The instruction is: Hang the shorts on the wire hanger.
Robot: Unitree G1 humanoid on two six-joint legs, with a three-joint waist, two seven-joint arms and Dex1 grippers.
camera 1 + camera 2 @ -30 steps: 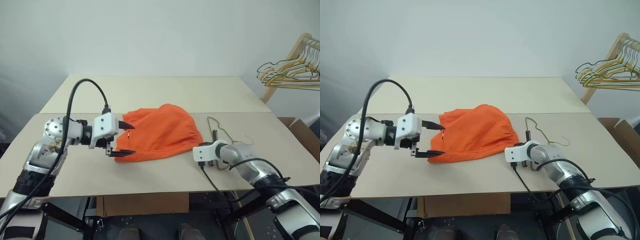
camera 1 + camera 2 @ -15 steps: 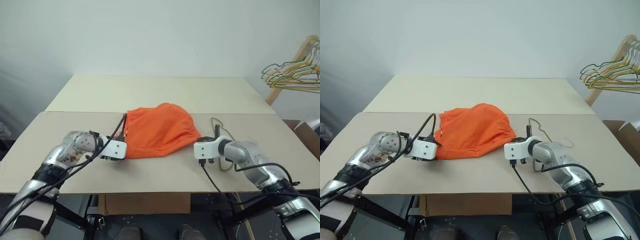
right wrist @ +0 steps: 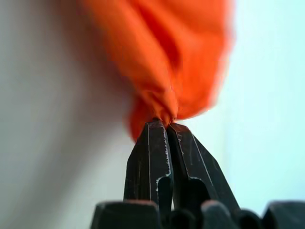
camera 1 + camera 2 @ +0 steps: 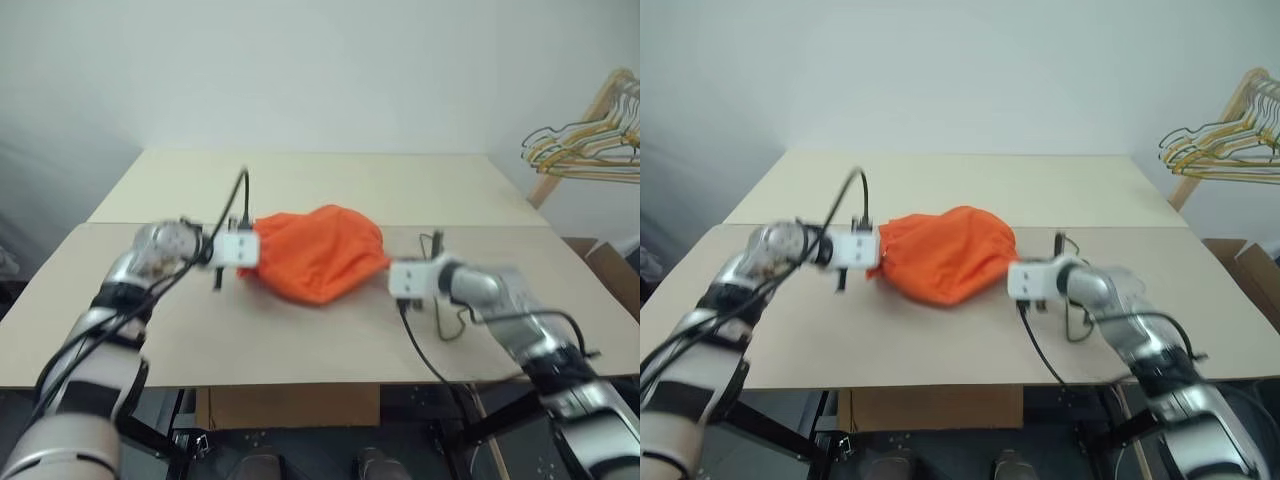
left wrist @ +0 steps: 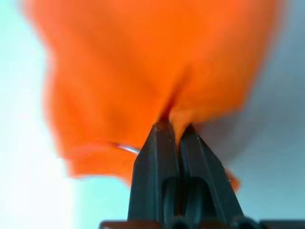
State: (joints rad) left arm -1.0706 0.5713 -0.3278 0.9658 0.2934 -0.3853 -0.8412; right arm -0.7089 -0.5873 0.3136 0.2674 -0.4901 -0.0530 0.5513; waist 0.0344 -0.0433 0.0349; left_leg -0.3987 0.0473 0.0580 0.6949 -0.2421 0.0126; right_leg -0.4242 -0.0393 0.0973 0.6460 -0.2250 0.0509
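On the pale table [image 4: 330, 185], the largest thing in play is the shorts [image 4: 318, 252], which are bunched into an orange bundle near the middle and are stretched between the 2 arms, with the middle sagging toward the surface. At the robot's left end the fabric is pinched in the left gripper [image 5: 172, 128], whose fingers are pressed together on a fold; at the other end a gathered corner is clamped in the same way by the right gripper [image 3: 162, 122]. Off to the right, beyond the table, a wooden rack [image 4: 582, 118] with bunched hangers [image 4: 583, 148] is seen. The wire hanger [image 4: 1077, 300] is glimpsed as thin wire just behind and below the right wrist, close to the shorts; its full outline cannot be made out. For the step to be done well, both pinches should probably be kept firm and level, and the cloth spread taut so that an opening is presented to the wire.
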